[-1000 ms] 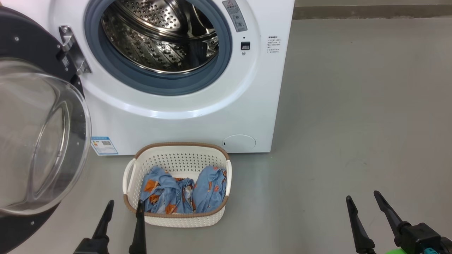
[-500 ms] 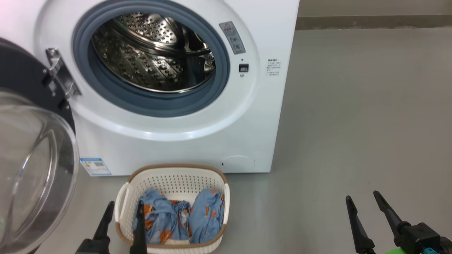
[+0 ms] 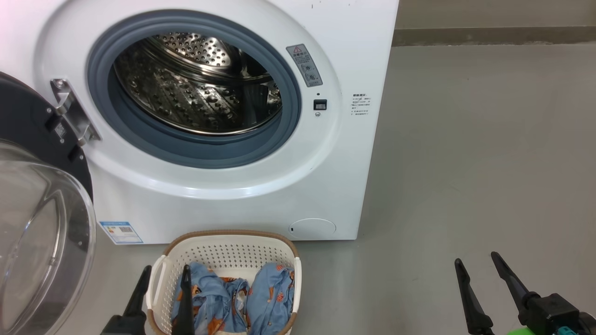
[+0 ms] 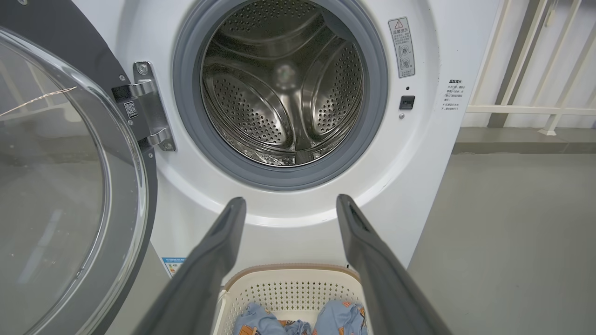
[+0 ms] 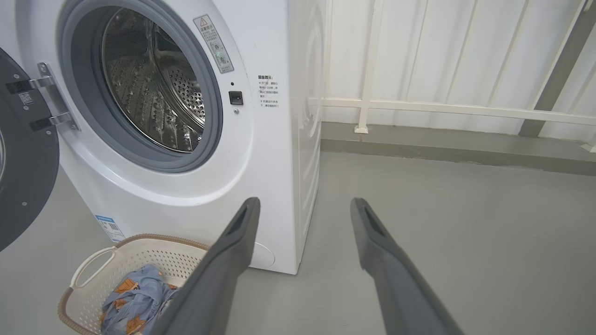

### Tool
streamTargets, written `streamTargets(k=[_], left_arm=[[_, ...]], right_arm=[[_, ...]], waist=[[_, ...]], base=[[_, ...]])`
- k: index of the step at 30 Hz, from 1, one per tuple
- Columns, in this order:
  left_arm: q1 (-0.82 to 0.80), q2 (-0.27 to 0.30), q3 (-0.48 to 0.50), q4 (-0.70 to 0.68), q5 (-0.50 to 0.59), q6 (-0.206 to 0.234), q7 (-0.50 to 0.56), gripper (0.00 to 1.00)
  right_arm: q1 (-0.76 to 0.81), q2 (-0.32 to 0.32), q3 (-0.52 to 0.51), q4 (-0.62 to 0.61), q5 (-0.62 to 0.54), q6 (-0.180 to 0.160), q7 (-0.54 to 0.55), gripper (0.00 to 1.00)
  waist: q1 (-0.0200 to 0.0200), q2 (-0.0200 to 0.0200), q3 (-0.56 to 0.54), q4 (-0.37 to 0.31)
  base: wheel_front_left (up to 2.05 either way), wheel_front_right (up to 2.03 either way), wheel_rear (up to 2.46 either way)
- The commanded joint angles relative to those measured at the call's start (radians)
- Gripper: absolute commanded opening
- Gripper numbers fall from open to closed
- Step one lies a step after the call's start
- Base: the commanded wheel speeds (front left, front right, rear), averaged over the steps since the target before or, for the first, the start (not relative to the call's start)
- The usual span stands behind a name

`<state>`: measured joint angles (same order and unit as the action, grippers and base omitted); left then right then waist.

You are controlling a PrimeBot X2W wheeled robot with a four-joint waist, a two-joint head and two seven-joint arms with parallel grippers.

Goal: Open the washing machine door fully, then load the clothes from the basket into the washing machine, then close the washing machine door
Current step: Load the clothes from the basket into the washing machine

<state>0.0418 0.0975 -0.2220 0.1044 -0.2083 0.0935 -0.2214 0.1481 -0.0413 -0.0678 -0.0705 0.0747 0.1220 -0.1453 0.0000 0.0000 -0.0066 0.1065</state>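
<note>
Head view, machine: the big white front-loading washing machine (image 3: pixel 354 153) is standing far and left on the grey floor (image 3: pixel 465 163), its perforated steel drum (image 3: pixel 195 88) gleaming through the grey-blue ring.
Head view, door: the round black-rimmed door with its bulging clear glass (image 3: pixel 42 242) is hanging swung wide at the far left.
Head view, basket: the cream perforated plastic basket with a brown rim (image 3: pixel 233 235) is sitting near, just in front of the machine, holding the light-blue clothes with orange-brown figures (image 3: pixel 270 293).
Head view, left gripper: the left gripper (image 3: pixel 166 270) is hovering at the basket's left edge, fingers spread, grasping nothing.
Head view, right gripper: the right gripper (image 3: pixel 476 258) is hanging well apart on the right, over the floor, fingers released.
Left wrist view: the parted fingers are pointing at the machine's front under the drum opening, with basket and clothes lying below them.
Right wrist view: the parted fingers are framing the machine's right corner; a white railing (image 5: pixel 442 109) is running along the far side, and the basket is sitting near left.
</note>
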Motion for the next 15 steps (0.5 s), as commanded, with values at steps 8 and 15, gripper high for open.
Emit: streamTargets(k=[8, 15], left_arm=[[-0.03, 0.016, 0.023, -0.029, -0.003, 0.014, -0.005, 1.0], [-0.039, 0.015, 0.014, -0.022, -0.007, 0.015, -0.005, 1.0]], right_arm=[[-0.015, -0.009, 0.031, -0.026, 0.006, 0.009, -0.003, 1.0], [-0.018, -0.009, 0.033, -0.029, 0.008, 0.009, -0.003, 1.0]], waist=[[0.0, 0.0, 0.006, -0.002], [0.0, 0.0, 0.013, -0.002]], base=[[0.0, 0.0, 0.0], [0.0, 0.0, 0.0]])
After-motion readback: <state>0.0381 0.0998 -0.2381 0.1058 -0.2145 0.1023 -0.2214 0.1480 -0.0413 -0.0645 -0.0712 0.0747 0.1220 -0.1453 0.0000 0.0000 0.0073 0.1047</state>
